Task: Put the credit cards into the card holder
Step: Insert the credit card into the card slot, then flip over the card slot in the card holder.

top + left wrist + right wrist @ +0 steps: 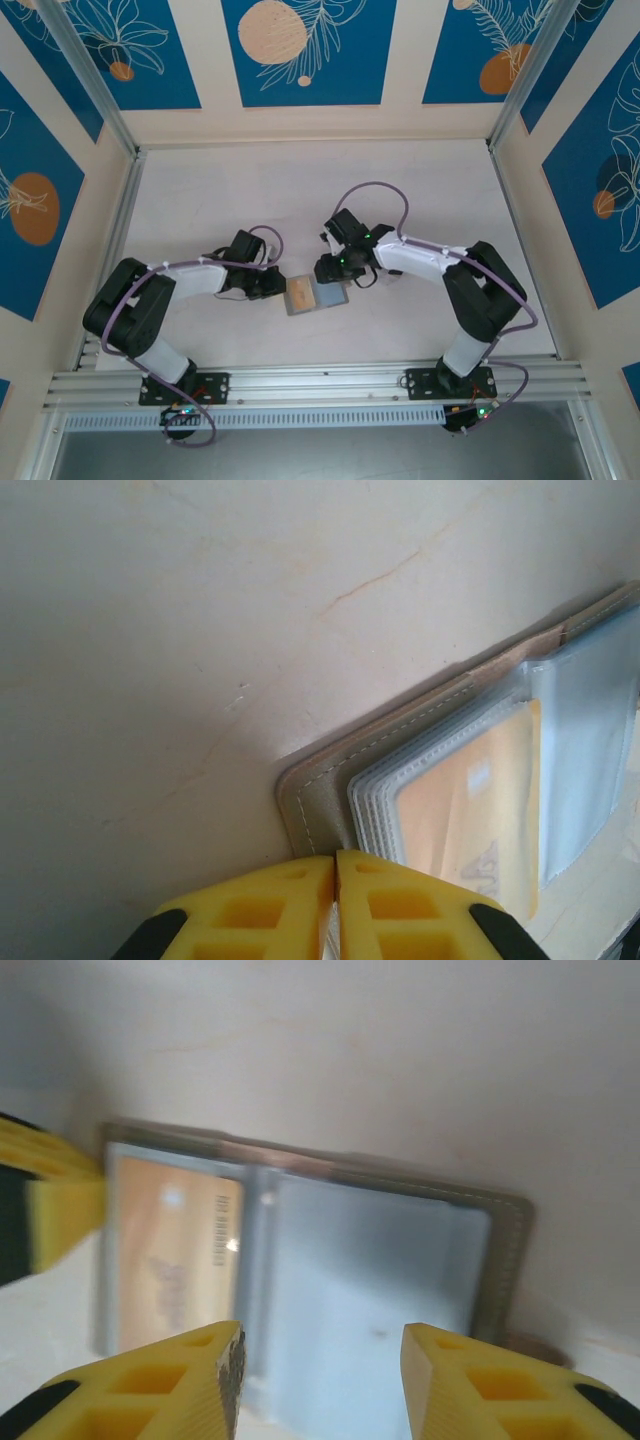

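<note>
- Left gripper (335, 900): my yellow jaws are pressed together at the 9 o'clock edge of the flat dull-grey fold-open card holder (312, 815). Whether they pinch its cover, I cannot tell.
- Right gripper (320, 1380): my jaws stand partly apart above the holder's 3 o'clock page, gripping nothing.
- Holder position: open on the pale marbled table (420, 200), toward 6 o'clock of its centre.
- One orange-tan rectangular credit card (470, 810) sits in a clear sleeve on the 9 o'clock page.

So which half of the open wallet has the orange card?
The half by the left fingers: it holds the orange card, the other half shows only pale blue.
</note>
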Available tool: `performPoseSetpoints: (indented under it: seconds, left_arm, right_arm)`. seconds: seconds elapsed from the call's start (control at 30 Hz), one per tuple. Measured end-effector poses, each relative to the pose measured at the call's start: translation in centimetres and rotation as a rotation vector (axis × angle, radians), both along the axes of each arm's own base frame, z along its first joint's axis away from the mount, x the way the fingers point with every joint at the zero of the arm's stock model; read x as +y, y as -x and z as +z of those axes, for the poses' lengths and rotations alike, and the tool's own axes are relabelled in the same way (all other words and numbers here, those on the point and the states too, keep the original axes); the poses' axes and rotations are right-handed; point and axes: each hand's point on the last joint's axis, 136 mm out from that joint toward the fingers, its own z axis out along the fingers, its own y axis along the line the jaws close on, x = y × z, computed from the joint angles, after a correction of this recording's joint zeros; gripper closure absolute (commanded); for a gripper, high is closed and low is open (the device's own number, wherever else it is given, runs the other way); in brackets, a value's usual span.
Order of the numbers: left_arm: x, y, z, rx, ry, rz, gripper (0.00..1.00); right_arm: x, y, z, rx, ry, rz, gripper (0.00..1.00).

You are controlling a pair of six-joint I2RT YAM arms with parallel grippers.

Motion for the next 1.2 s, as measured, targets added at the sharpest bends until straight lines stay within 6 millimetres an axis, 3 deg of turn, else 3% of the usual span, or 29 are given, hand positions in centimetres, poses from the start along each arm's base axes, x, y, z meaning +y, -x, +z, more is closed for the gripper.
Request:
performPoseSetpoints:
  seconds: [0.13, 0.33, 0.57, 0.7, 0.83, 1.2]
  left_arm:
    - [0.0, 0.0, 0.0, 0.000, 0.000, 0.000, 0.89]
    - [0.0, 0.0, 0.0, 0.000, 0.000, 0.000, 0.89]
    - [0.0, 0.0, 0.0, 0.000, 0.000, 0.000, 0.89]
    - [0.0, 0.0, 0.0, 0.000, 0.000, 0.000, 0.89]
    - [0.0, 0.0, 0.0, 0.000, 0.000, 0.000, 0.89]
    - [-0.1, 0.0, 0.0, -0.001, 0.000, -0.003, 0.89]
  right_arm:
    - [-0.6, 0.5, -2.3, 0.004, 0.103, 0.039, 0.51]
    - [0.4, 0.3, -2.4, -0.055, 0.153, 0.087, 0.55]
    - [0.6, 0.3, -2.8, -0.108, 0.216, 0.119, 0.77]
    - [0.9, 0.5, -2.8, -0.110, 0.216, 0.126, 0.94]
    - [1.2, 0.7, -2.4, -0.104, 0.205, 0.129, 1.00]
    - [4.3, 1.2, 0.6, -0.031, 0.070, 0.139, 1.00]
